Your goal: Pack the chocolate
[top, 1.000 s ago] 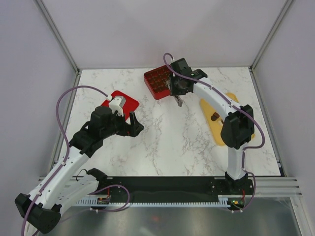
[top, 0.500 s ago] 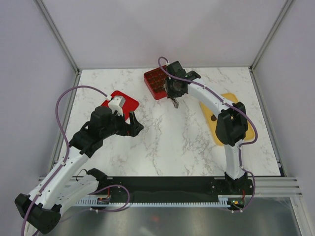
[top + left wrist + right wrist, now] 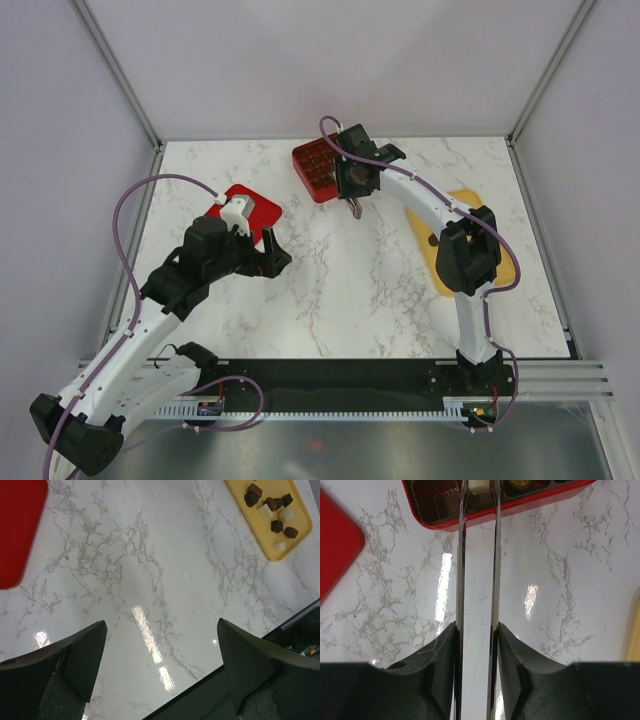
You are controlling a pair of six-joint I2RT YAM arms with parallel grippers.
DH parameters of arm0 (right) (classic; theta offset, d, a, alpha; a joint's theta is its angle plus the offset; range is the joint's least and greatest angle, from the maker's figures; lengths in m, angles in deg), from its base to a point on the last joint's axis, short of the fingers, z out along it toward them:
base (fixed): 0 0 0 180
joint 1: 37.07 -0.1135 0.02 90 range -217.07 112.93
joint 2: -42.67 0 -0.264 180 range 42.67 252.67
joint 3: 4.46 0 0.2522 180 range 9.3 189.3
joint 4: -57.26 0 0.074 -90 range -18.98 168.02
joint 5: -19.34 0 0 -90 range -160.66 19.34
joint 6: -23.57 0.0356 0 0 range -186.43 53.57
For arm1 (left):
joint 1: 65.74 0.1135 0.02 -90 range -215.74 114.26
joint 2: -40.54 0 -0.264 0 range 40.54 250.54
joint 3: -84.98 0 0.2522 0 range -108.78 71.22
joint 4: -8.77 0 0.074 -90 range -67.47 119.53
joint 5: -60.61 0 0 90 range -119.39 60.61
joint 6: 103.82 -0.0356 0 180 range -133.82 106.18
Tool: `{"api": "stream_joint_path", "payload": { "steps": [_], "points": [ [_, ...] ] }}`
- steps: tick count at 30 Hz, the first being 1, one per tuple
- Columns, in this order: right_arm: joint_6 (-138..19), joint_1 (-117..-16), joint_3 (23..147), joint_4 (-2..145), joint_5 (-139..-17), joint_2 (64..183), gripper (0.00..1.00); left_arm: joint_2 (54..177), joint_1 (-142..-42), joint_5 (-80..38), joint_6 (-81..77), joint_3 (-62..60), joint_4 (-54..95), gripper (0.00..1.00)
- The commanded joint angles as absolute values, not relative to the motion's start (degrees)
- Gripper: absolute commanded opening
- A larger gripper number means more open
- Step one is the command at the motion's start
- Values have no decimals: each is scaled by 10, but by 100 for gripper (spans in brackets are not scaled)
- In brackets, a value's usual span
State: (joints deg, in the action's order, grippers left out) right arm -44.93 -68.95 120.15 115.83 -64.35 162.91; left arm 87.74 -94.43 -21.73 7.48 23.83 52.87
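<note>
The red box (image 3: pixel 530 501) sits by the far edge of the desk (image 3: pixel 340 290), about midway along it, open side up so that its compartments can take pieces from above. The right gripper (image 3: pixel 478 491) reaches over the box's near wall. Its thin blade fingers (image 3: pixel 460 580) stand a narrow gap apart, which suits pieces this small. A pale cream chocolate (image 3: pixel 479 485) lies between the tips, over one compartment. Whether the blades pinch it or it already rests loose in its cell cannot be told, as the tips run off the top of the wrist view. Other cells nearby already hold brown pieces, so packing looks partly done.

The remaining chocolates (image 3: pixel 272 511), dark and pale mixed, lie in a loose cluster on the yellow tray (image 3: pixel 235 490) along the right edge of the desk. That keeps them within the right arm's easy reach.

The left gripper (image 3: pixel 160 655) hangs over bare marble in the left half of the desk, jaws spread wide with nothing between them. It seems parked clear of the box and tray so the two arms do not cross. A flat red lid (image 3: pixel 17 530) lies just beyond it toward the far left corner, probably set aside until the box is full.
</note>
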Motion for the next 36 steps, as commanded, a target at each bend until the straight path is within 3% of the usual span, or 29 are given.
{"api": "stream_joint_path", "payload": {
  "steps": [1,11,18,28,36],
  "points": [
    [-456,-691,1236,1146,-637,1632,44,874,-942,-222,58,233,523,100],
    [-467,-691,1270,1172,-618,1617,45,871,-942,-220,57,233,522,100],
    [-478,-688,1266,1210,-588,1538,45,869,-942,-217,58,233,523,100],
    [-464,-647,969,1237,-538,1330,45,867,-942,-201,58,233,522,100],
    [-440,-577,823,1255,-569,1221,45,871,-942,-194,59,233,520,100]
  ]
}}
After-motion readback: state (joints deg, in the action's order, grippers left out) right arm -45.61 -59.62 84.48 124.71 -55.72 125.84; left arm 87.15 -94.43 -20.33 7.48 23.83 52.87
